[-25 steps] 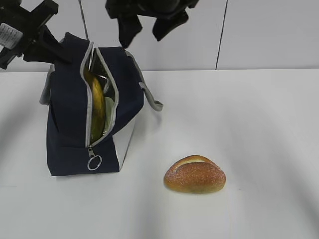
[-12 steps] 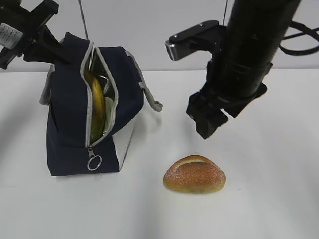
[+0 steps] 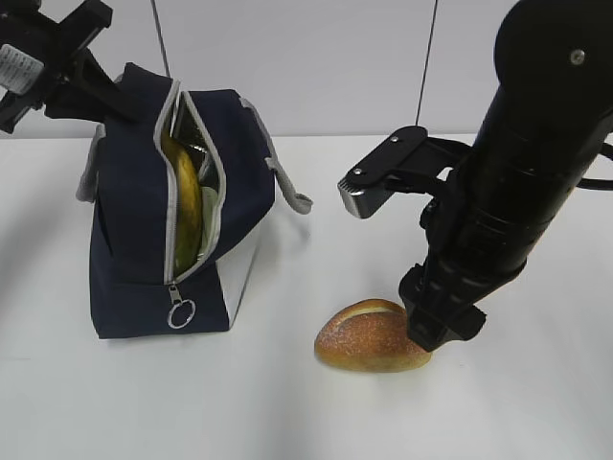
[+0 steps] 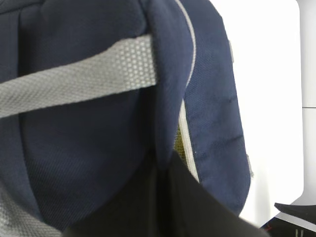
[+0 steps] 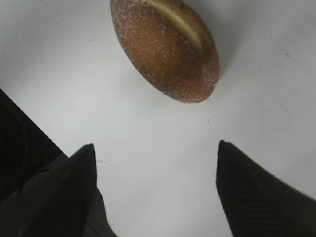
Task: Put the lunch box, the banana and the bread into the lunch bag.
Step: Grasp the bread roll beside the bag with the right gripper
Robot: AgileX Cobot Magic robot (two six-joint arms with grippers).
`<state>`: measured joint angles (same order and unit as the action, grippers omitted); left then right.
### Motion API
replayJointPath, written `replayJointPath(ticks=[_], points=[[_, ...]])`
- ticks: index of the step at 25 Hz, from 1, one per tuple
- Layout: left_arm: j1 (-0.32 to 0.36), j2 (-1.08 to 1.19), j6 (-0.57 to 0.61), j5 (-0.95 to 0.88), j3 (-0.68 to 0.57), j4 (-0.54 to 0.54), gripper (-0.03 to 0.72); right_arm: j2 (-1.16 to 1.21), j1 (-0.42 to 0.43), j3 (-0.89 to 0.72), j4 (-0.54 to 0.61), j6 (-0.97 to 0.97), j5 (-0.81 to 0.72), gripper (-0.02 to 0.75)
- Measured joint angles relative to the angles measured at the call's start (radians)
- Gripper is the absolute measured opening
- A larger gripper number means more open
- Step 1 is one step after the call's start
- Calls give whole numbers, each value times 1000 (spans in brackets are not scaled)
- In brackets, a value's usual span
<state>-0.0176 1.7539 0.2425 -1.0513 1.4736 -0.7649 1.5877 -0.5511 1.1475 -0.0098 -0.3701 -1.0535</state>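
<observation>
text: none legible | left arm white label (image 3: 17,69): print too blurred

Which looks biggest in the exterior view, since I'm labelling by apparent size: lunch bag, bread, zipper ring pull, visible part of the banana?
1. lunch bag
2. bread and the visible part of the banana: too close to rank, as the bag hides much of the banana
3. ring pull

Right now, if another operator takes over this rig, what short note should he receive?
Left gripper: at the lunch bag, holding its top edge; jaws hidden.
Right gripper: open, empty, beside the bread, not touching it.
Done: the banana stands inside the open bag. Something pale green shows behind it, perhaps the lunch box, not certain.
Left: grasp the bread from the table and put it in the bag.
</observation>
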Motion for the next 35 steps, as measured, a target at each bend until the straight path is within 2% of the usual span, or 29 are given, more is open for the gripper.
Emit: replayJointPath(ticks=[5, 8, 14, 28, 31, 35], points=[[0, 0, 0, -1, 0, 0, -3, 0, 0, 0, -37, -53, 118, 554], [0, 0, 0, -1, 0, 0, -3, 0, 0, 0, -37, -154, 185, 557], [0, 0, 0, -1, 0, 0, -3, 56, 0, 0, -37, -279, 205, 641], [0, 0, 4, -2, 0, 0, -3, 294, 0, 0, 2, -356, 325, 649], [0, 0, 4, -2, 0, 1, -3, 312, 0, 2, 0, -356, 330, 611], [0, 0, 6, -2, 0, 2, -3, 315, 0, 16, 0, -356, 322, 474]])
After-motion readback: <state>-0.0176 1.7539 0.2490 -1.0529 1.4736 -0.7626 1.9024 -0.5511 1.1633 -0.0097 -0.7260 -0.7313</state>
